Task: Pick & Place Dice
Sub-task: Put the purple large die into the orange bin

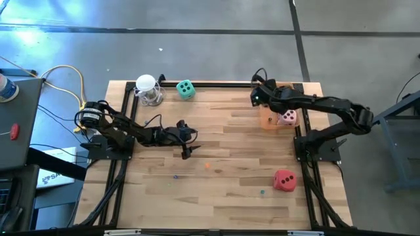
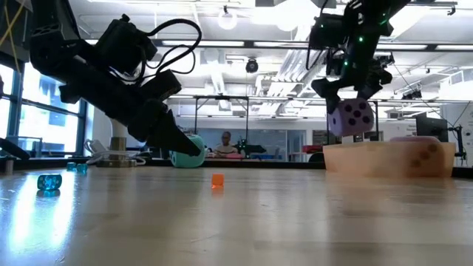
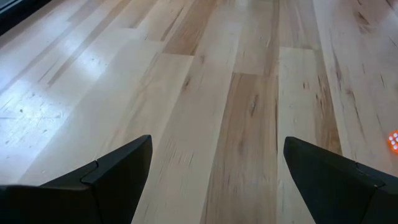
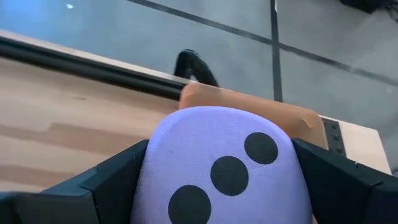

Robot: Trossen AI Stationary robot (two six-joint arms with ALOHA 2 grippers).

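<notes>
I am holding the purple die (image 4: 227,165) between my right gripper's (image 2: 350,111) fingers (image 4: 348,180), which are pressing against its two sides; three dark pips are facing my wrist camera. In the low view the die is hanging clear above the tan tray (image 2: 392,159), over the tray's end nearer the table's middle, not touching it. From above, my right gripper (image 1: 262,97) is sitting over that same tray (image 1: 266,121) near the table's far right corner, and the purple die is hidden under my arm there.

The pink die (image 1: 287,118) is lying inside the tray, on its side toward the table's right edge. The red die (image 1: 283,179) is resting on the wooden table (image 1: 223,137) well nearer the front edge than the tray. The mint green die (image 1: 186,89) is sitting at the far edge, well to the left of the tray, just beside a white round-topped object (image 1: 147,88).

My left gripper (image 1: 185,139) is waiting well left of the tray, tilting down toward the boards, its fingers (image 3: 118,171) spread apart with only bare wood between them. A small orange bead (image 2: 217,180) is lying on the table between my left gripper and the tray.
</notes>
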